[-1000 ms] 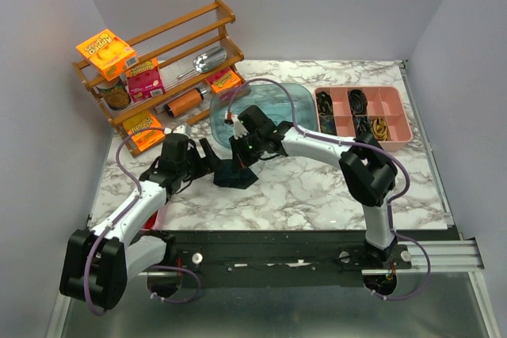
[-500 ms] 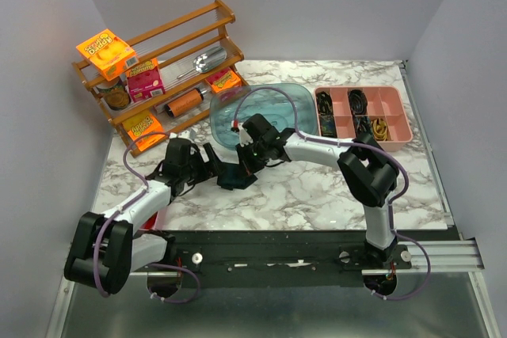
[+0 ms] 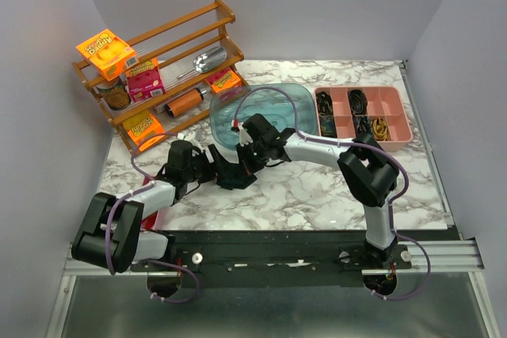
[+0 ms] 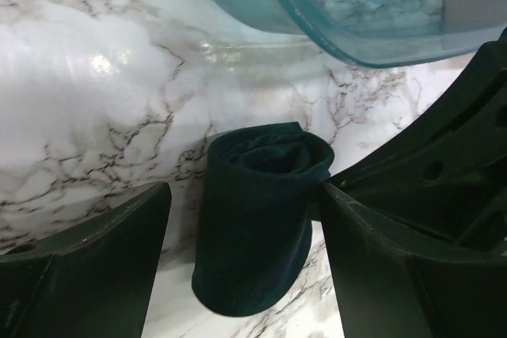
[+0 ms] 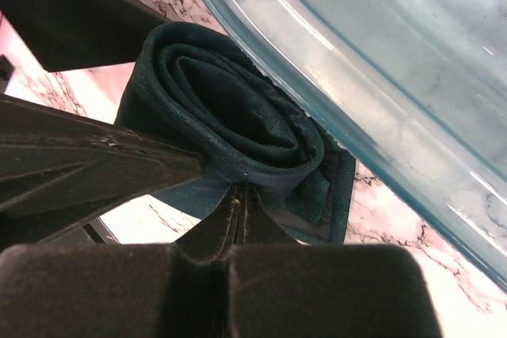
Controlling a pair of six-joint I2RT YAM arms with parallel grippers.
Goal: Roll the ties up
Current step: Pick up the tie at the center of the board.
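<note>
The dark teal tie (image 3: pixel 232 175) is wound into a roll on the marble table, just in front of the blue tub. In the left wrist view the roll (image 4: pixel 257 219) stands between the spread fingers of my left gripper (image 4: pixel 244 203); the right finger (image 4: pixel 396 251) touches it and the left finger (image 4: pixel 87 267) is apart from it. My right gripper (image 5: pixel 242 199) is shut and pinches the roll's outer layer (image 5: pixel 230 108) at its lower edge. In the top view the left gripper (image 3: pixel 212 169) and the right gripper (image 3: pixel 244 162) meet at the roll.
The translucent blue tub (image 3: pixel 265 112) sits right behind the roll, its rim close in both wrist views (image 4: pixel 348 29) (image 5: pixel 380 61). A wooden rack (image 3: pixel 158 69) with boxes stands at the back left. A pink compartment tray (image 3: pixel 362 112) sits at the back right.
My left arm has reached right, so its open fingers now straddle the roll. My right gripper and the roll have shifted slightly right and nearer.
</note>
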